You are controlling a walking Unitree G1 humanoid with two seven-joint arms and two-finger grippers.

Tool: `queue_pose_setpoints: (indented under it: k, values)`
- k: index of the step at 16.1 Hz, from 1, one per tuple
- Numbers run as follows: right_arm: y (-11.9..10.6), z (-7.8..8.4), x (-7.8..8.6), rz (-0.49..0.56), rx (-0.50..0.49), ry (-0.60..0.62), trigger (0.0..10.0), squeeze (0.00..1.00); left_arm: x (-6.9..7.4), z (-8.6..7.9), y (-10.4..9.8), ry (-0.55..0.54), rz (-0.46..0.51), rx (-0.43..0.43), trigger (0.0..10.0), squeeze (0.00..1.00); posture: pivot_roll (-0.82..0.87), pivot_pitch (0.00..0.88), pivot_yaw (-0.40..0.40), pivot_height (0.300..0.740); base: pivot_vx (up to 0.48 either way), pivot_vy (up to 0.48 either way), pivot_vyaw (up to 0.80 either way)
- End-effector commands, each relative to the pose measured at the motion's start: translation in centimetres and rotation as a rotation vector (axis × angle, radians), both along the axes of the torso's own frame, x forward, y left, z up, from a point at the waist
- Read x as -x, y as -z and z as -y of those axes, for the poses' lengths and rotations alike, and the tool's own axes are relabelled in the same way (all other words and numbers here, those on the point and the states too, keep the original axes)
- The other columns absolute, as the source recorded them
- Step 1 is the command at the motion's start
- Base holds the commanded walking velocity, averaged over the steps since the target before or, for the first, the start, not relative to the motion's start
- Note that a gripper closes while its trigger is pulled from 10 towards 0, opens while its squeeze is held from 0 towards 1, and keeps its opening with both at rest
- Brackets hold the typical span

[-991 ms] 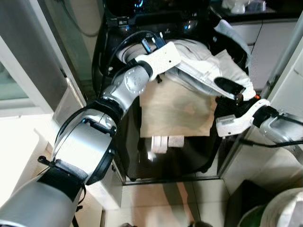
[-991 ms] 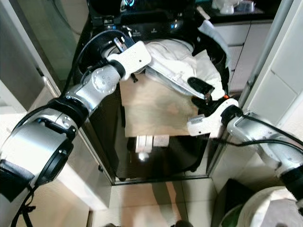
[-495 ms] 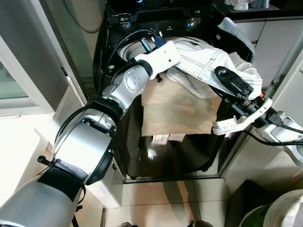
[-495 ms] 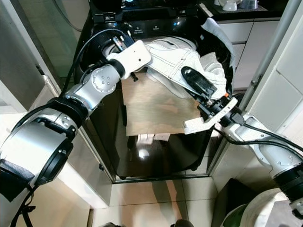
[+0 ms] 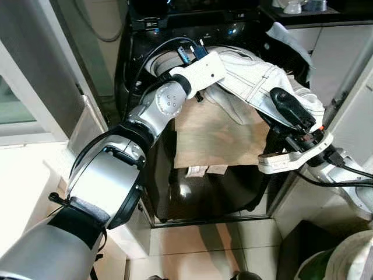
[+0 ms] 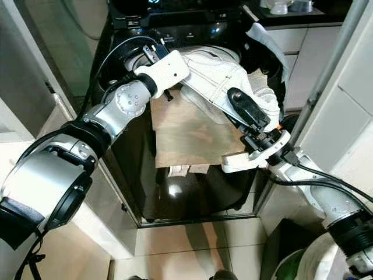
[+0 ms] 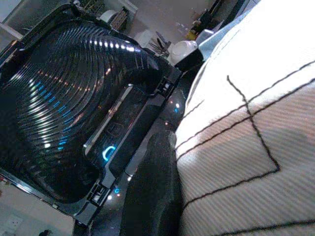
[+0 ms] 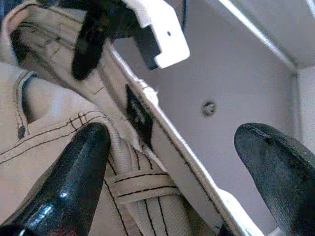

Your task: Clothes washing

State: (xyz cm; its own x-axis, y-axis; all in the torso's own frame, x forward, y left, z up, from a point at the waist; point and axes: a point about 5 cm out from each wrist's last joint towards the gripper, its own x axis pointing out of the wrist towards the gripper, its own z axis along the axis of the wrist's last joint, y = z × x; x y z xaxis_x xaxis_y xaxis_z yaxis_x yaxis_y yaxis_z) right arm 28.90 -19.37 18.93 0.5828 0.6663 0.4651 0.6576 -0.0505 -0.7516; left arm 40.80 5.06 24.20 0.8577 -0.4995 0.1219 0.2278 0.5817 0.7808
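White trousers (image 5: 250,79) with dark stitching are bunched at the opening of the black washing machine (image 5: 192,26). Part of them spills toward the right. My left gripper (image 7: 170,162) is at the opening's left side, behind its white wrist housing (image 5: 201,70). It is shut on the trousers, and the cloth presses against its black finger (image 7: 150,196). My right gripper (image 5: 289,109) is at the right end of the bundle, open. One finger (image 8: 74,182) lies against the cloth and the other finger (image 8: 280,167) stands well apart.
A flat tan panel (image 5: 215,137) hangs down the washer's front, over its dark glossy door (image 5: 204,198). A white cabinet wall (image 5: 355,99) closes in on the right, a glass door (image 5: 35,87) on the left. A white-green bundle (image 5: 349,262) sits low right.
My right gripper swung up against the trousers' hanging end, and the cloth now lies flatter and further out to the right. The left arm has barely moved.
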Motion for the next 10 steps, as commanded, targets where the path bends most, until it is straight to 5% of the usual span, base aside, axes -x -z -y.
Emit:
queue_pose_setpoints:
  k: [1,3,5,6,7,8,9,10]
  values:
    - [-0.4,0.4,-0.2,-0.006,-0.045,0.013,10.0,1.0,-0.7,-2.6,-0.3,-0.107,-0.014,0.019,0.0,0.0,-0.23,0.0,0.091,0.74,0.0,0.0,0.0]
    - [-0.3,0.3,-0.3,-0.027,-0.071,0.015,10.0,1.0,-0.7,-2.6,-0.3,-0.106,-0.014,0.02,0.0,0.0,-0.23,0.0,0.09,0.74,0.0,0.0,0.0]
    - [-0.5,0.6,-0.8,-0.121,-0.229,0.043,10.0,1.0,-0.7,-2.5,-0.3,-0.106,-0.014,0.02,0.0,0.0,-0.23,0.0,0.089,0.74,0.0,0.0,0.0]
    - [-0.7,1.0,-1.4,-0.233,-0.454,0.057,10.0,1.0,-0.7,-2.6,-0.2,-0.107,-0.015,0.02,0.0,0.0,-0.23,0.0,0.088,0.74,0.0,0.0,0.0]
    - [-0.7,0.8,-1.5,-0.258,-0.479,0.049,10.0,1.0,-0.7,-2.6,-0.2,-0.107,-0.015,0.02,0.0,0.0,-0.23,0.0,0.089,0.74,0.0,0.0,0.0]
    - [0.6,0.3,-2.4,-0.487,-0.71,0.066,10.0,1.0,-0.7,-2.6,-0.2,-0.107,-0.015,0.02,0.0,0.0,-0.23,0.0,0.087,0.74,0.0,0.0,0.0]
    - [0.9,-0.1,-2.5,-0.537,-0.741,0.057,10.0,1.0,-0.7,-2.6,-0.2,-0.107,-0.015,0.02,0.0,0.0,-0.23,0.0,0.087,0.74,0.0,0.0,0.0]
    - [1.1,-0.9,-2.5,-0.58,-0.78,0.023,0.0,0.0,-0.7,-2.5,-0.2,-0.107,-0.015,0.021,0.0,0.0,-0.23,0.0,0.086,0.74,0.0,0.0,0.0]
